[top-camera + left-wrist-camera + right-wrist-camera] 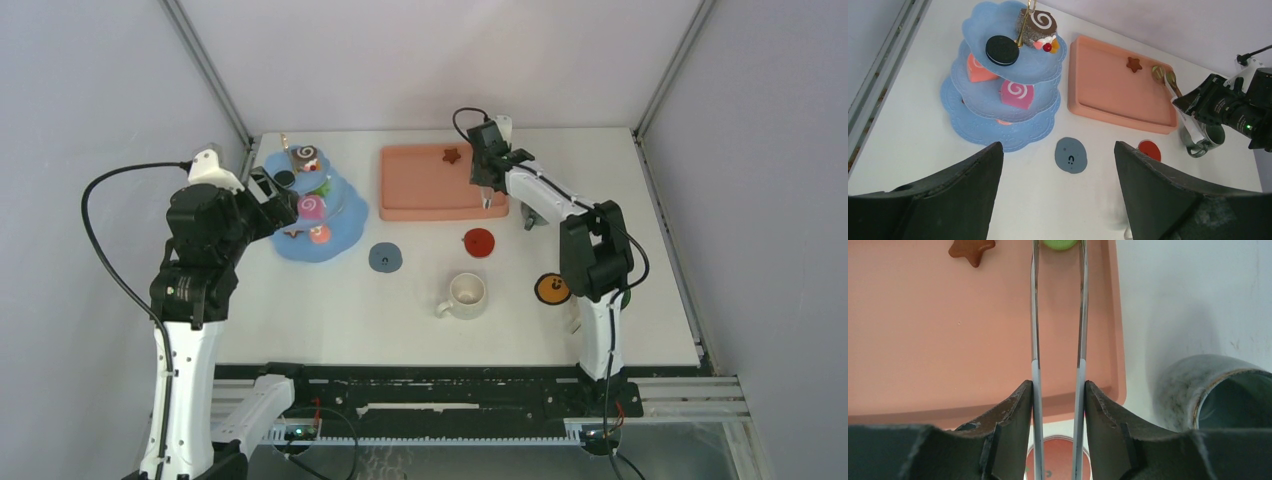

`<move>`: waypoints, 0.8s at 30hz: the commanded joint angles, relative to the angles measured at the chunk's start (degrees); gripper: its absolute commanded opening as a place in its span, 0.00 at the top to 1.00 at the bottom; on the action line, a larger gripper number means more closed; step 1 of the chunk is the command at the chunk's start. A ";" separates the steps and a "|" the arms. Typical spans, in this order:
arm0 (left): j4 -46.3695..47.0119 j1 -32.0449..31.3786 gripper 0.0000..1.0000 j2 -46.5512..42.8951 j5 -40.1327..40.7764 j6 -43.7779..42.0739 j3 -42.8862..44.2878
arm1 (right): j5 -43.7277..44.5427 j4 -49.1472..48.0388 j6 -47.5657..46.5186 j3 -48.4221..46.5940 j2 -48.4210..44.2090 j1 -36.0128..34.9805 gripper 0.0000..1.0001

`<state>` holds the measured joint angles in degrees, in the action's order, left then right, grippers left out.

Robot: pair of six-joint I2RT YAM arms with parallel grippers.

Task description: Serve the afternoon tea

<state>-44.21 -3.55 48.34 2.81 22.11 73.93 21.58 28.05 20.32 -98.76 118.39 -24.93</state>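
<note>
- The right claw (pixel 1058 385) is clenched on the thin metal tongs (pixel 1034 330). Its two fingers press on the two blades, low in the right wrist view.
- The blades run upward over the salmon-pink tray (pixel 948 340). At the top edge of that view their tips stand on both sides of a small green pastry (pixel 1060 243). I judge that the step in hand is to pick up this piece.
- To do it well, the squeeze should be slow and equal, so that the round piece does not slip out. The lift should then go straight up over the tray rim before it turns left, toward the blue dessert tower (pixel 978 132). The tongs should keep away from the grey mug (pixel 1193 390) just beside the tray.
- The left claw (pixel 1057 143) is released, wide and with nothing in it, above the counter (pixel 330 320) near the tower.
- Mugs, counted from the bottom of the top view upward: one cream mug (pixel 468 292) and one grey mug. A green one I cannot find with certainty.
- Four round coasters: an orange coaster (pixel 549 289), a blue-grey coaster (pixel 385 257), a red coaster (pixel 479 241) and a green coaster partly hidden by the right arm.
- One tower of three tiers, at the left, with at least five pastries on it. Some of them are half hidden.
- One tray, at the upper middle, with two pieces: the green one and a brown star (pixel 971 249).
- One pair of tongs.
</note>
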 commanded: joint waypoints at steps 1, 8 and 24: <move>2.46 0.56 0.14 0.07 0.14 0.39 0.66 | -0.49 -1.41 0.73 -4.00 0.47 0.97 0.52; 2.64 0.59 0.14 0.08 -0.02 0.57 0.51 | -0.98 0.18 -0.18 -7.46 2.68 1.62 0.51; 2.22 0.58 0.14 -1.04 0.35 0.13 0.34 | -3.97 -1.55 -1.67 -7.70 2.28 1.79 0.56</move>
<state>-44.14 -3.55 48.27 2.83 22.11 73.93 18.92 30.72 19.53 -106.17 123.87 -23.53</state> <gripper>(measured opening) 0.861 0.468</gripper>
